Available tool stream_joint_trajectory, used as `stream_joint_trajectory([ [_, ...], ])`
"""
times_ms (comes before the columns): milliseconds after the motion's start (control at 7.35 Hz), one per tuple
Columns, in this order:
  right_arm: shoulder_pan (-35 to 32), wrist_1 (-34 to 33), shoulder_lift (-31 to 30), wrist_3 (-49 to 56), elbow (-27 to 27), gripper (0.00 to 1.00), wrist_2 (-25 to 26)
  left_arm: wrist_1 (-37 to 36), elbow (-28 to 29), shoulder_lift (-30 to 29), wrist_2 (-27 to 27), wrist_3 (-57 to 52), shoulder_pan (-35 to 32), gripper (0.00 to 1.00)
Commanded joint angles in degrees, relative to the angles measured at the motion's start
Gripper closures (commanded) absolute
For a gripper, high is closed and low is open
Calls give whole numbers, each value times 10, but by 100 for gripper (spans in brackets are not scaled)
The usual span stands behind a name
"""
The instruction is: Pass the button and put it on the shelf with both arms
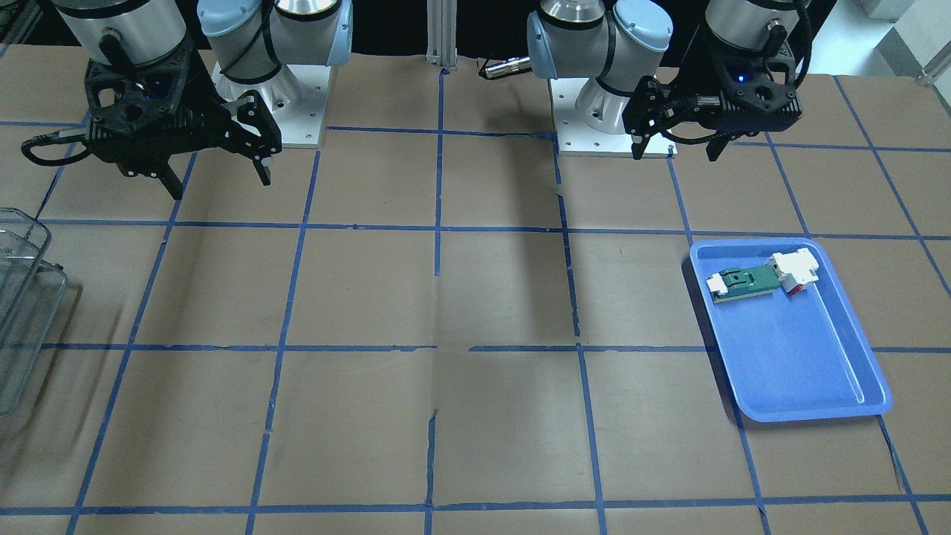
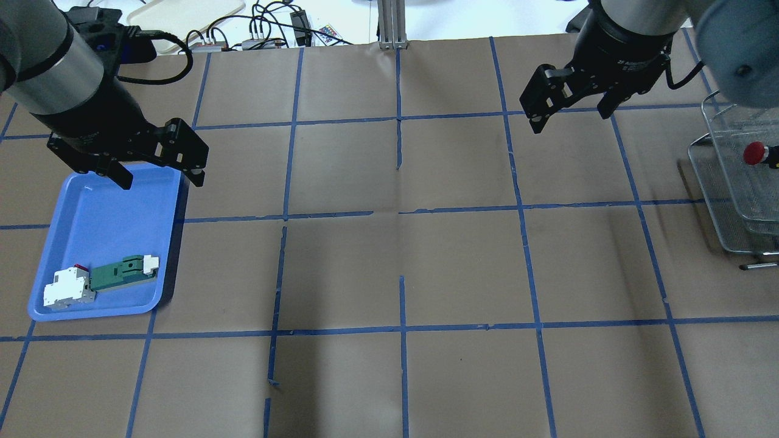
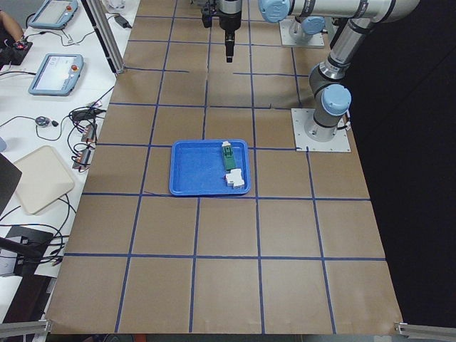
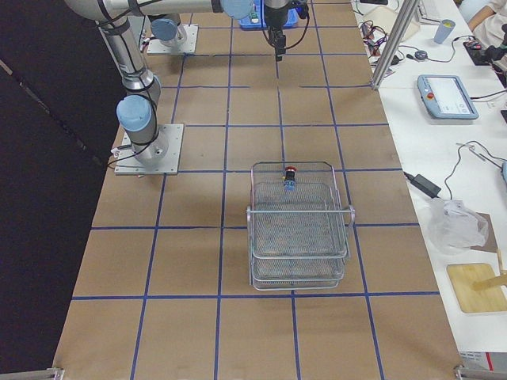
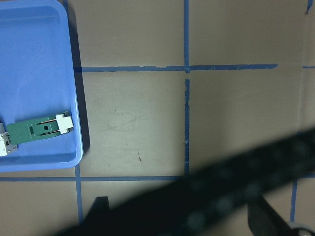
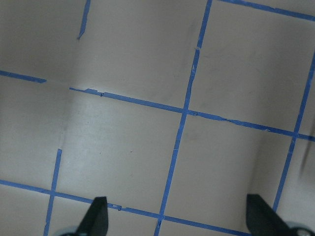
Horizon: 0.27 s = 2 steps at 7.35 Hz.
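Note:
The button [image 2: 754, 152], red cap toward the table's middle, lies on its side in the upper tier of the wire-mesh shelf [image 2: 727, 201] at the table's right end; it also shows in the exterior right view [image 4: 290, 176], near the far rim of the shelf [image 4: 299, 237]. My right gripper [image 2: 571, 120] hangs open and empty above the table, left of the shelf and apart from it. My left gripper [image 2: 159, 177] hangs open and empty over bare table beside the blue tray [image 2: 103, 207]. Both wrist views show only bare table between the fingertips [image 6: 97, 216].
The blue tray [image 1: 802, 371] holds a green-and-white flat part [image 1: 747, 282] and a white block [image 1: 795, 269] at one end. The table is brown paper with a blue tape grid. A shelf corner [image 1: 22, 297] shows at the front view's left edge. A dark blurred cable crosses the left wrist view.

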<state>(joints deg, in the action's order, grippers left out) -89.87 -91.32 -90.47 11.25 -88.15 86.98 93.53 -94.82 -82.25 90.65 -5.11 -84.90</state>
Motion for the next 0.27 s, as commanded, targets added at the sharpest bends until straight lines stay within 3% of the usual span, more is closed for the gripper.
stream_joint_trajectory([
  [0, 4, 2, -9, -13, -1, 0, 2, -3, -4, 1, 0, -1, 0, 0],
  [136, 3, 5, -5, -54, 0, 0, 36, -1, -5, 2, 0, -1, 1, 0],
])
